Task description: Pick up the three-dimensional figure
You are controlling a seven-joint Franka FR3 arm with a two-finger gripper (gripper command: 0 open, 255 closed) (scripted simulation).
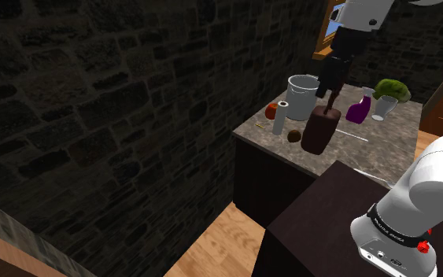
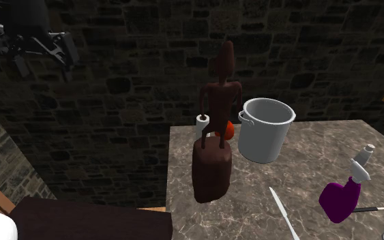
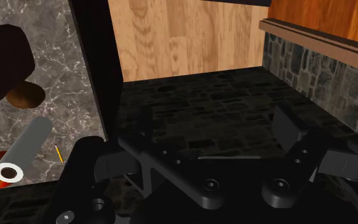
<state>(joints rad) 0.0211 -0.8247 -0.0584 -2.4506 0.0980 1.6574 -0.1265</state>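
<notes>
The three-dimensional figure (image 1: pixel 319 130) is a dark brown carved statue with a narrow head and a broad base. It stands upright near the edge of the marble counter (image 2: pixel 265 198). In the second exterior view the figure (image 2: pixel 214 150) rises in front of the pot. My black gripper (image 2: pixel 42 63) hangs high and well off to that view's left, beyond the counter's edge, apart from the figure. In the shoulder view the gripper (image 1: pixel 326 88) lines up just above the figure's head. The wrist view has the gripper (image 3: pixel 215 159) open and empty, with the figure's base (image 3: pixel 2 60) off beside the left finger.
On the counter are a grey pot (image 2: pixel 265 129), a white roll (image 3: pixel 25 149), a red fruit (image 1: pixel 271 110), a small brown ball (image 3: pixel 25 95), a purple spray bottle (image 2: pixel 344 196), a knife (image 2: pixel 282 211) and a green plant in a glass (image 1: pixel 390 90). A dark stone wall stands behind; wooden floor lies below.
</notes>
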